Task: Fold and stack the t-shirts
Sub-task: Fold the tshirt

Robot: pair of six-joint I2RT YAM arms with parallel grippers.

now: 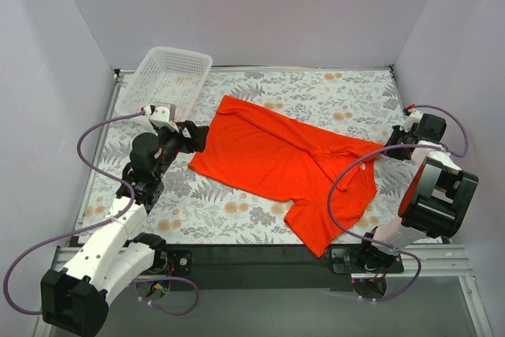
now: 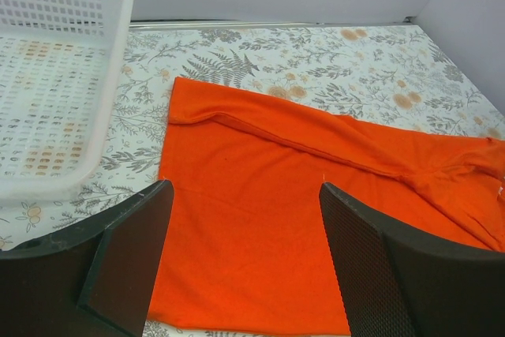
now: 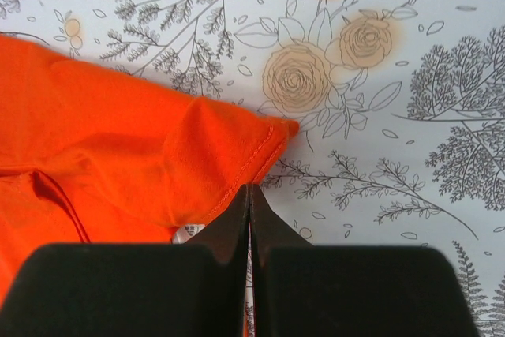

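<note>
The t-shirt lies spread across the middle of the tabletop, between my tools. My left tool is over its left edge and my right tool is at its right corner. The basket sits far left, behind my left tool.

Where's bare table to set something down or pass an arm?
Free: the far-right floral tablecloth between the orange-red t-shirt and the back wall; also the near-left strip between shirt and left arm. Crowded: far-left corner, white plastic mesh basket beside left tool.
</note>
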